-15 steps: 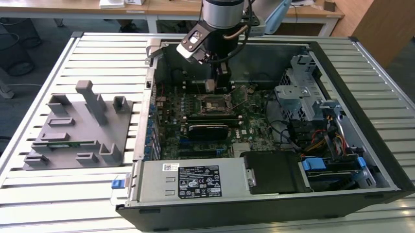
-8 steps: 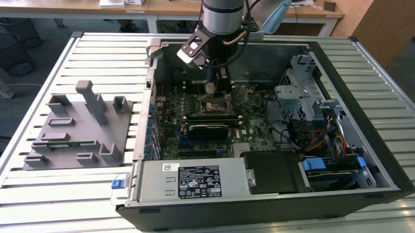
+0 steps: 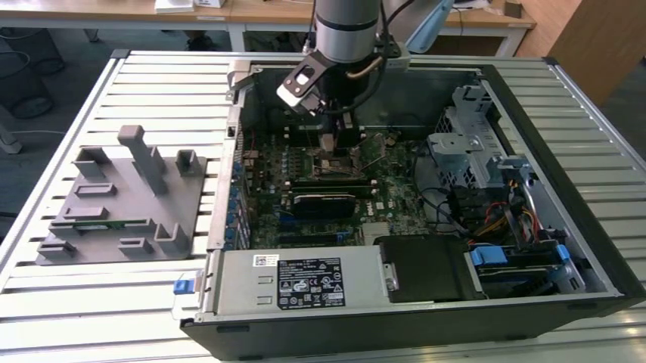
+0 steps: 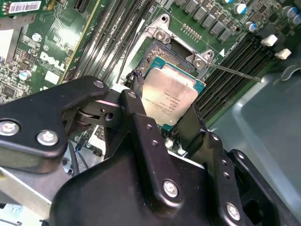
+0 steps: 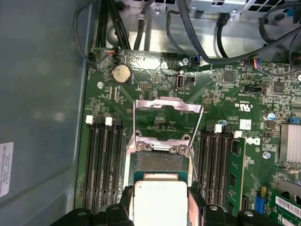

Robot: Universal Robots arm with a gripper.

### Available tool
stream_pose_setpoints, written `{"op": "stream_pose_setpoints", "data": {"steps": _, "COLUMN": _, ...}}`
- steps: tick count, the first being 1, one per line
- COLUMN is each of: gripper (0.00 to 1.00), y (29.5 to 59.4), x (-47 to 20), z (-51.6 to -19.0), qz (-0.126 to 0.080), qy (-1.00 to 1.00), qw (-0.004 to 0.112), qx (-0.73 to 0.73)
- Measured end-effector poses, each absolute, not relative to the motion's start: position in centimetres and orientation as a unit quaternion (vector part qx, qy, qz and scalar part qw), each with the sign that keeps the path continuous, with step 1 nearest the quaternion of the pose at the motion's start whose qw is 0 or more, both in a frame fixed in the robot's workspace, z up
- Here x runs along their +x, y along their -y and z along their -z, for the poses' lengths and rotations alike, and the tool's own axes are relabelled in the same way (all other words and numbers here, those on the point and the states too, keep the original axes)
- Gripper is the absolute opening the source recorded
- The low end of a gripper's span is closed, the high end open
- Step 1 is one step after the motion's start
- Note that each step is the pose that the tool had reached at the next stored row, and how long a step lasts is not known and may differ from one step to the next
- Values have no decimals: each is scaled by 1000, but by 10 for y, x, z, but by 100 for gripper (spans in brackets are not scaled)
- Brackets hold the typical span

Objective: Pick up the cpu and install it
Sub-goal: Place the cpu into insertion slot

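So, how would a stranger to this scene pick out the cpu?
Look in the open black computer case, at the green motherboard. Over its dark square metal-framed socket, the black pincer grips the cpu, a small flat square chip. Its plain silvery top sets it apart.

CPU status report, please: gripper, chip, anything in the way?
Status: gripper shut on the cpu. The cpu above the open socket, not seated yet. Metal frame raised, lever aside; nothing blocking seen.

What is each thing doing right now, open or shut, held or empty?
Small square silvery cpu: gripped, held over the socket, not seated.
Black end effector: shut on the cpu.
Dark square socket: open, empty.
Silvery metal socket lid: flipped up.
Black computer case: side open.
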State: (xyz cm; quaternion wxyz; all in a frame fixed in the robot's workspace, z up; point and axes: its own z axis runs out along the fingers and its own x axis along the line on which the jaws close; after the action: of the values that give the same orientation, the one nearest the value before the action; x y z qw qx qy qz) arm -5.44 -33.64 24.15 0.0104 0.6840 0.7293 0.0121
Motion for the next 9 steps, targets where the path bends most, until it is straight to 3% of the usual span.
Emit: {"op": "stream_pose_setpoints", "data": {"steps": 9, "gripper": 54, "y": 336, "x": -52, "z": -234, "qz": -11, "qy": -729, "qw": 11, "qx": 684}}
